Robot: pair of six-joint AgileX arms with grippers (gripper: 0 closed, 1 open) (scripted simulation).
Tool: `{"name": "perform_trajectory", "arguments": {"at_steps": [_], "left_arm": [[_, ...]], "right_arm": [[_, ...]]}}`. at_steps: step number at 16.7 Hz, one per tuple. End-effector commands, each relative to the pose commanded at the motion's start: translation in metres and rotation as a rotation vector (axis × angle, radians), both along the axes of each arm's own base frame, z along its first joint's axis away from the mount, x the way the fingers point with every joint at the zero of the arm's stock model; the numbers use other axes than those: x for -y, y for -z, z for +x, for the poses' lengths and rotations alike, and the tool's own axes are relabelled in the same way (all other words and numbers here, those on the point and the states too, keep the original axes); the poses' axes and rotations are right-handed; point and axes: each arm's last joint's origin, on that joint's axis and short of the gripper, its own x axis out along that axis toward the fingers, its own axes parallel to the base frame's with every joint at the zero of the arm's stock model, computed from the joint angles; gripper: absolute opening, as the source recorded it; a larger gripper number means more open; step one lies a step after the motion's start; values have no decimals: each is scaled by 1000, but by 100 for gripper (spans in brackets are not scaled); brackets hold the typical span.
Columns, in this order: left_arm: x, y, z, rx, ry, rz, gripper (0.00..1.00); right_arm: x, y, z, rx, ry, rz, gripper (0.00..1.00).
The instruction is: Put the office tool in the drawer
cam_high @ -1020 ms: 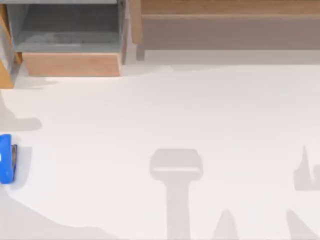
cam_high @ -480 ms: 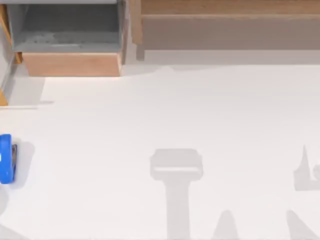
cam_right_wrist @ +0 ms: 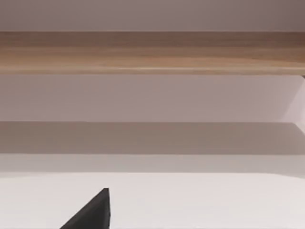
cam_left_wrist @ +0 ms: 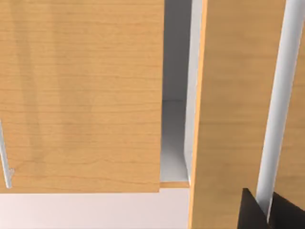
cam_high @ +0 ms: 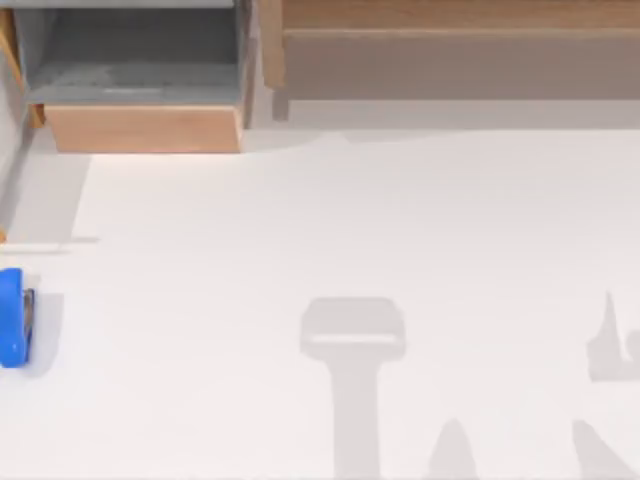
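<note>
The drawer (cam_high: 140, 128) stands pulled out at the far left of the bench (cam_high: 330, 230), our left gripper still pulling it by its handle, so we judge the opening step not yet done. The office tool (cam_high: 12, 318) lies untouched on the bench at the left edge, close to the front of the drawer and nearer to us. Beside the grey compartment runs the wider wooden shelf (cam_high: 450, 60). Our left gripper (cam_left_wrist: 267, 212) holds the handle of the light-wood drawer; our right gripper (cam_right_wrist: 93, 212) faces the shelf. We cannot tell whether the right one is open. Picking up, carrying and dropping the tool all remain.
</note>
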Motion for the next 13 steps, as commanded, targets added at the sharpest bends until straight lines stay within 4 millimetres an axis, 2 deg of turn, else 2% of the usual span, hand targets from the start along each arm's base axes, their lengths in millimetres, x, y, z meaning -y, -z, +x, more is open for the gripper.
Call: {"name": "perform_trajectory", "arguments": {"at_steps": [3, 7, 13], "left_arm": [[1, 0, -18, -1, 2, -1, 0], [2, 0, -19, -2, 2, -2, 0], [2, 0, -19, -2, 2, -2, 45]], "right_arm": [[0, 0, 0, 0, 0, 0, 100], [0, 0, 0, 0, 0, 0, 100], [0, 0, 0, 0, 0, 0, 100]]}}
